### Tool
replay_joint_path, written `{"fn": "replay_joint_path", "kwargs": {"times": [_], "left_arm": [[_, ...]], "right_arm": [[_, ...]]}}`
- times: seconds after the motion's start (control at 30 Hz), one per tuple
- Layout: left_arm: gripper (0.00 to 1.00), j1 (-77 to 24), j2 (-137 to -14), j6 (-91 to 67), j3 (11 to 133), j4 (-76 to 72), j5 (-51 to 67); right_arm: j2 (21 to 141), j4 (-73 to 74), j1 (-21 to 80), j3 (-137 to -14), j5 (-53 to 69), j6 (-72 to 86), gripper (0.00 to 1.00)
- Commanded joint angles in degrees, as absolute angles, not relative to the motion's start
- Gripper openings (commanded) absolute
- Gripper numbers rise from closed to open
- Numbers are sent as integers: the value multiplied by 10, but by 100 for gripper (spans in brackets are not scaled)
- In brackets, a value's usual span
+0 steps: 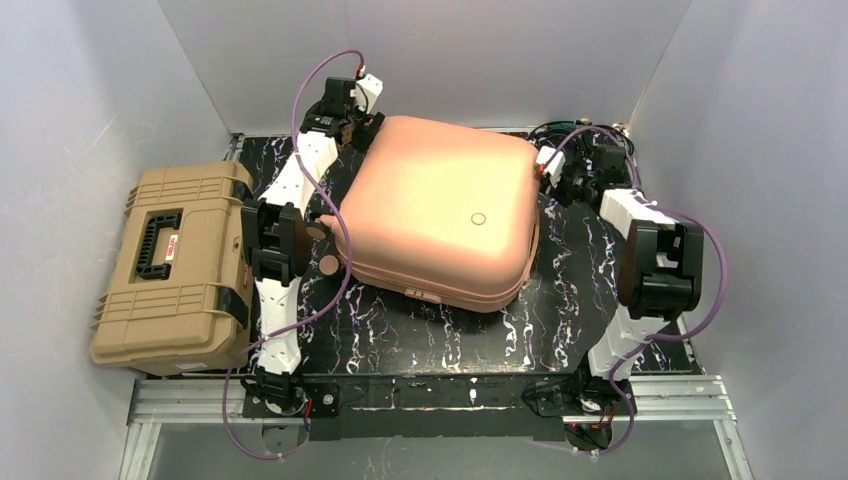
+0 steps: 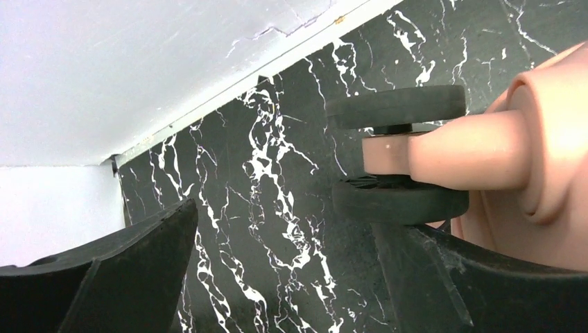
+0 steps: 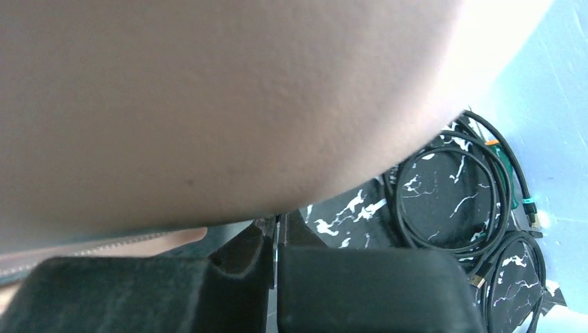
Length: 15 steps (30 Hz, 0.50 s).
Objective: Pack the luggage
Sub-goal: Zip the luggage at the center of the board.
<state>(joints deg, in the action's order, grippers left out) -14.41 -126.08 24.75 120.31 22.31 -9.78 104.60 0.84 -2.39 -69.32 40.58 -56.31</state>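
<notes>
Tan toolbox (image 1: 170, 265) at far left, on the black marble table (image 1: 420, 340). The luggage (image 1: 440, 210) lies closed and flat mid-table, logo up, between both arms.

Left gripper (image 1: 365, 112) is at the luggage's far-left corner. Top view can't show its fingers. Left wrist view does: fingers (image 2: 104, 277) spread wide, only marble between them, nothing pinched. A twin black wheel (image 2: 399, 156) on its pink stalk sits just above the right-hand finger. Contact can't be told. The wheel at that corner is hidden from above.

Right gripper (image 1: 550, 172) is at the far-right edge of the luggage. Right wrist view shows its fingers (image 3: 374, 291) pressed together, nothing seen between them. The pink shell (image 3: 208, 104) fills the frame just above the tips, very close; touching or not, can't tell. Only this view shows the coiled black cables (image 3: 451, 187) clearly, on the table by the wall.
</notes>
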Motion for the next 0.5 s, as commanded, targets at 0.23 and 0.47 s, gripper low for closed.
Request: {"fn": "replay_joint_path", "kwargs": {"times": [0.23,0.47], "left_arm": [[98,-192,-1219,229,1229,303,-71],[98,-207,-1116,227,1226,309,86]], "right_arm": [[861,223,85,-523,661,-661,1],[735,96,85,-421,619,-493,1]]}}
